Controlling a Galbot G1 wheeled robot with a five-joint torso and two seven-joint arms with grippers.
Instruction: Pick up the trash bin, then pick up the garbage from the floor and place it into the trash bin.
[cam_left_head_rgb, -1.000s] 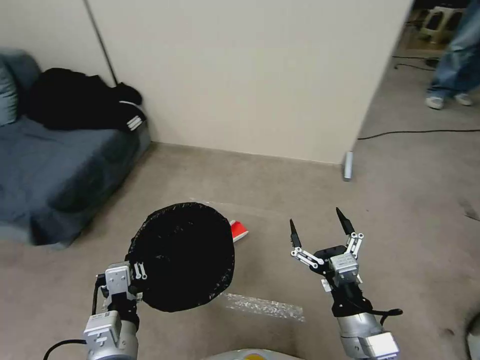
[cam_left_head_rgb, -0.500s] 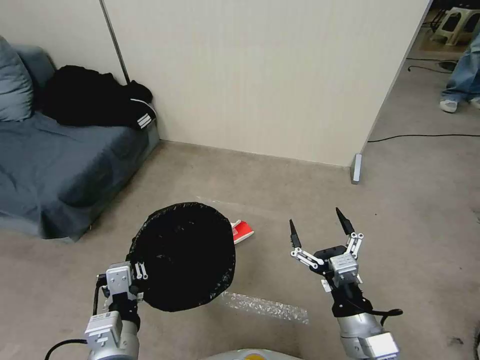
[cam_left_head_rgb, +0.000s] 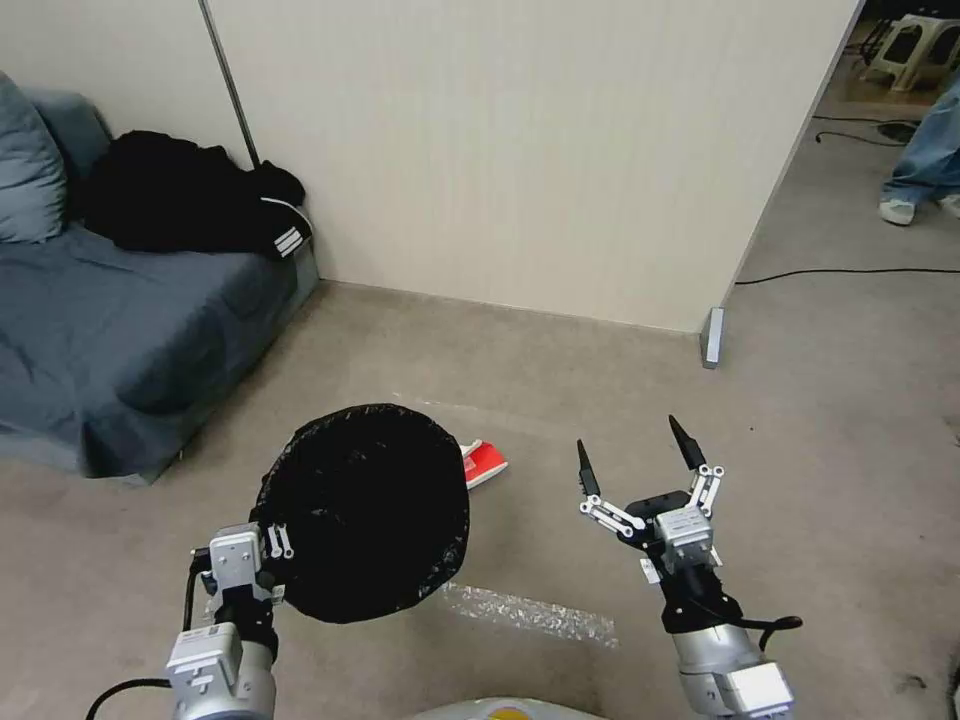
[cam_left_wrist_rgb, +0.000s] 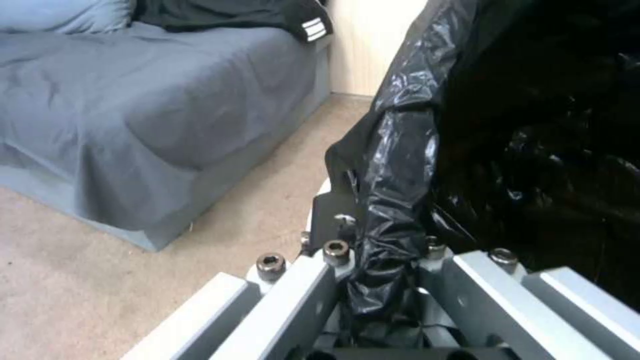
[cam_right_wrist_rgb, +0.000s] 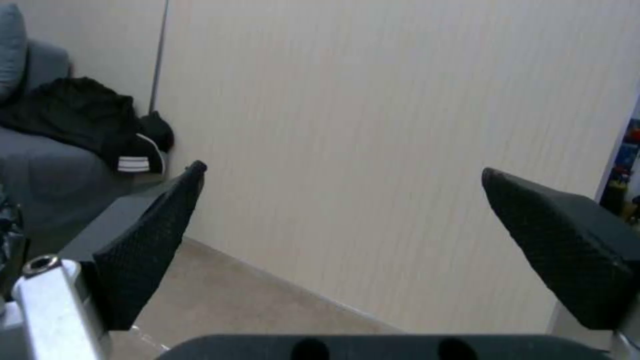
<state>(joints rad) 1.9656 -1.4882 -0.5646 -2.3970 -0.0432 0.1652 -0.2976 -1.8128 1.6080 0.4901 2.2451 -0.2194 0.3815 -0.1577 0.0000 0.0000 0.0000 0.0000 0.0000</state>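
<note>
Already the first step looks done: near left, the left gripper (cam_left_head_rgb: 272, 560) is clamped on the bagged rim of the one trash bin (cam_left_head_rgb: 365, 510), held off the floor (cam_left_head_rgb: 560, 380) with its mouth facing up. Near right, the right gripper (cam_left_head_rgb: 632, 462) hangs empty, fingers spread wide. Just beyond the bin, a single piece of garbage (cam_left_head_rgb: 482, 463), red and white, lies on the floor, partly hidden by the rim. Collecting it remains, I judge.

Glossy crinkled plastic lines the trash bin (cam_left_head_rgb: 365, 510); matt carpet floor (cam_left_head_rgb: 560, 380).
</note>
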